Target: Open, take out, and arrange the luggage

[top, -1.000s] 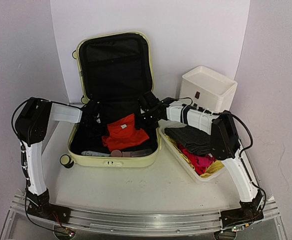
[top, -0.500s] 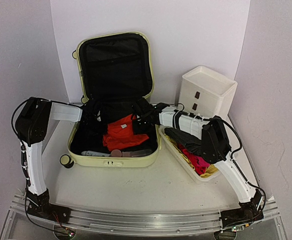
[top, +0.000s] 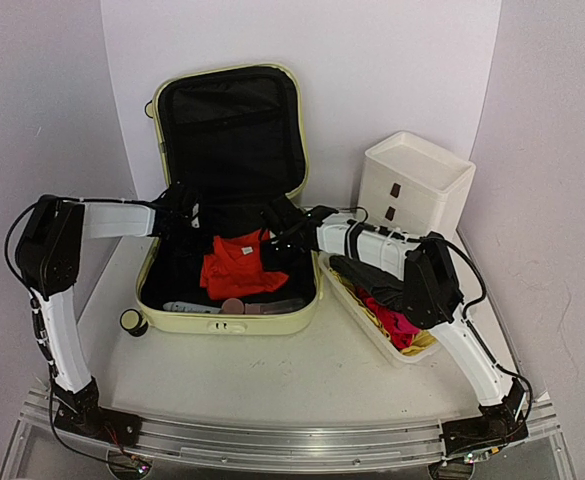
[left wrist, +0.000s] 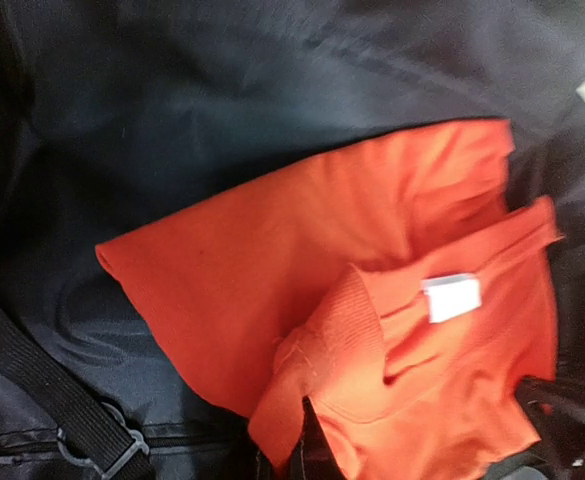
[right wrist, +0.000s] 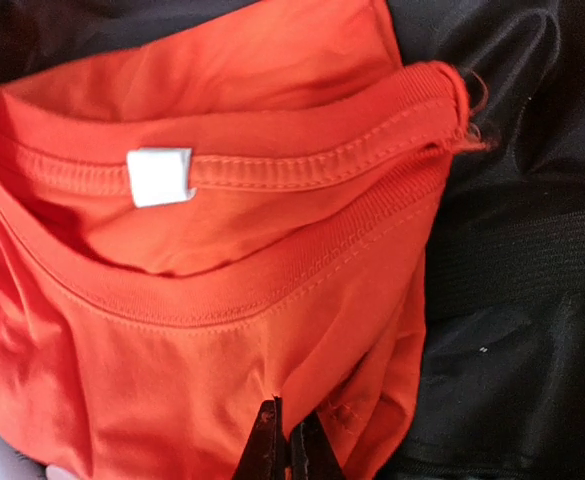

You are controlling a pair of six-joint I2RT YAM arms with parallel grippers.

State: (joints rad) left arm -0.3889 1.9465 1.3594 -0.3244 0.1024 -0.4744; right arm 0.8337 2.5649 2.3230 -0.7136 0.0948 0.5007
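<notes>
Inside the open luggage [top: 227, 322], left fingers [left wrist: 305, 450] and right fingers [right wrist: 284, 450] both clamp tight on the orange T-shirt [top: 234, 268], white label [right wrist: 160, 176] showing.

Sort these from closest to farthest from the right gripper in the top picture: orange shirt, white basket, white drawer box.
1. orange shirt: in the suitcase, pinched by the right gripper.
2. white basket: just to its right.
3. white drawer box: back right corner.

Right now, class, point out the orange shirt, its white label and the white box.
orange shirt [top: 234, 268]: top view, middle of the fabric.
white label [right wrist: 160, 176]: right wrist view, centre of the tag.
white box [top: 412, 205]: top view, front wall.
</notes>
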